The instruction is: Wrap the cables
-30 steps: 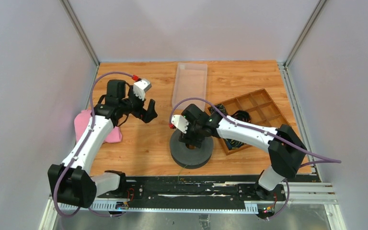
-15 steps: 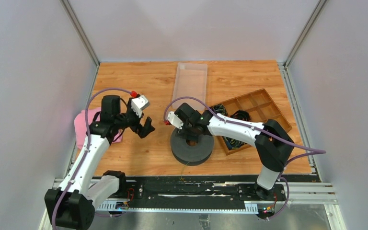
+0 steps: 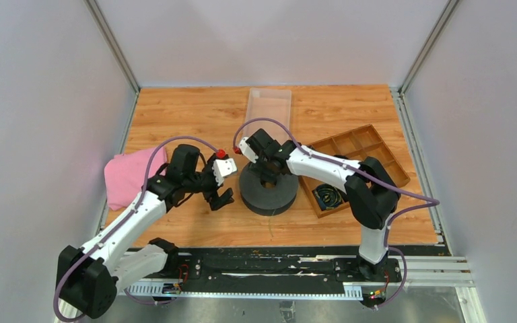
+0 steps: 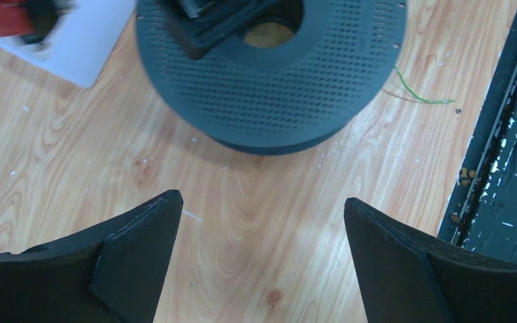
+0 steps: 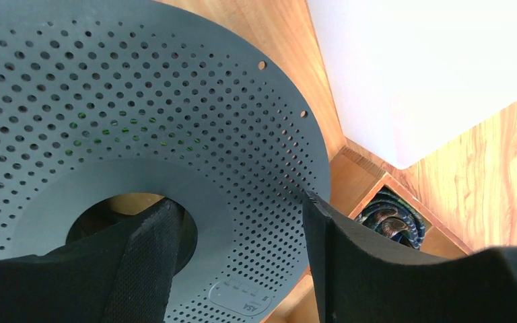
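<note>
The thin green wire cable (image 4: 421, 94) is trailing from under the dark-grey perforated plastic spool (image 4: 276, 87), ahead of the released, empty left fingers (image 4: 131, 259); the right fingers (image 5: 145, 262) are parted, one tip dipping into its hub; turning it is probably risking pinching that strand beneath the flange, or skidding the spool.

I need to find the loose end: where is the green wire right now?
In the left wrist view, a loose green wire lies on the table beside the black spool, on the side toward the black rail.
</note>
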You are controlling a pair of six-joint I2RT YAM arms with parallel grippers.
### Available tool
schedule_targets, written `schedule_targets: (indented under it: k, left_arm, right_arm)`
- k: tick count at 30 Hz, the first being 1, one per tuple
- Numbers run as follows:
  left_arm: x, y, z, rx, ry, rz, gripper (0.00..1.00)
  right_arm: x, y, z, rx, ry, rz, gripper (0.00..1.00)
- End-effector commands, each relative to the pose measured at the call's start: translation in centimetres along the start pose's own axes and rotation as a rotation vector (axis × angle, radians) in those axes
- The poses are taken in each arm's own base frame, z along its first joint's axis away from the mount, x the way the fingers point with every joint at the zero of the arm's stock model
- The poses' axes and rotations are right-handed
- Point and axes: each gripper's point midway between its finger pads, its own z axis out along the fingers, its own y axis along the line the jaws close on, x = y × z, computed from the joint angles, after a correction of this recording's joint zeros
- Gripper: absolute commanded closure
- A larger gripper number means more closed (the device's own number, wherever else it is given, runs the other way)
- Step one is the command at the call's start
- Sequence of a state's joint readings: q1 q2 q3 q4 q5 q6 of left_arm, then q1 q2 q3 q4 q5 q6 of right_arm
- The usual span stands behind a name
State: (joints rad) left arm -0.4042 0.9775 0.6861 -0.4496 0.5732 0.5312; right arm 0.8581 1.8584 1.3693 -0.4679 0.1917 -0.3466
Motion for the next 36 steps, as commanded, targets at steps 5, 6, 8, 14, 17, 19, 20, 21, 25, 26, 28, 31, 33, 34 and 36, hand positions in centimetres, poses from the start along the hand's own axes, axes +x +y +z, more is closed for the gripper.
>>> schedule_targets:
  k: [5, 6, 8, 14, 17, 19, 20, 21, 25, 26, 28, 31, 33, 34, 36]
  left_arm:
    - [0.3, -0.4, 2.6, 0.008, -0.006, 0.042, 0.07]
    - [0.5, -0.5, 2.8, 0.009, -0.005, 0.052, 0.07]
    - [0.7, -0.1, 3.1, -0.012, -0.006, 0.061, 0.07]
    - [0.2, 0.6, 3.7, -0.032, -0.027, 0.065, 0.07]
    - [-0.3, 1.2, 3.5, -0.052, -0.033, 0.069, 0.07]
    - [-0.6, 1.8, 3.3, -0.091, -0.031, 0.04, 0.07]
    - [-0.9, 2.2, 3.1, -0.108, -0.032, 0.025, 0.06]
    - [-1.1, 2.5, 2.9, -0.12, -0.038, 0.01, 0.06]
    - [-2.4, 4.8, 1.5, -0.166, -0.091, -0.069, 0.06]
    - [-2.7, 5.5, 1.1, -0.177, -0.101, -0.091, 0.06]
    - [-3.3, 6.9, 0.5, -0.194, -0.117, -0.132, 0.05]
    - [-3.8, 8.8, 0.0, -0.212, -0.12, -0.188, 0.05]
    - [-4.2, 9.8, -0.4, -0.224, -0.128, -0.217, 0.05]
    - [-4.3, 10.3, -0.6, -0.231, -0.132, -0.229, 0.05]
    - [-4.5, 10.9, -0.8, -0.24, -0.132, -0.244, 0.05]
  right_arm:
    - [-1.4, -1.7, 0.7, 0.04, -0.013, 0.125, 0.36]
    - [-1.7, -1.8, 0.4, 0.019, -0.033, 0.133, 0.36]
    - [-2.2, -1.8, -0.6, -0.029, -0.079, 0.135, 0.36]
    - [-2.5, -1.1, -4.7, -0.145, -0.213, 0.08, 0.34]
    - [-1.7, -0.2, -6.6, -0.209, -0.27, 0.044, 0.35]
    - [-0.4, 0.6, -7.6, -0.235, -0.297, -0.005, 0.37]
    - [0.3, 1.3, -8.2, -0.255, -0.314, -0.037, 0.39]
    - [1.0, 1.9, -8.8, -0.266, -0.331, -0.062, 0.41]
    - [3.4, 4.8, -11.2, -0.341, -0.419, -0.171, 0.42]
    - [3.9, 5.7, -11.4, -0.363, -0.419, -0.198, 0.42]
    - [4.9, 7.8, -11.6, -0.421, -0.402, -0.257, 0.45]
    - [5.6, 11.3, -12.2, -0.525, -0.407, -0.346, 0.49]
    - [6.2, 13.4, -12.1, -0.56, -0.392, -0.424, 0.57]
    - [6.5, 14.2, -11.9, -0.572, -0.379, -0.46, 0.6]
    - [7.2, 15.7, -11.2, -0.59, -0.34, -0.52, 0.66]
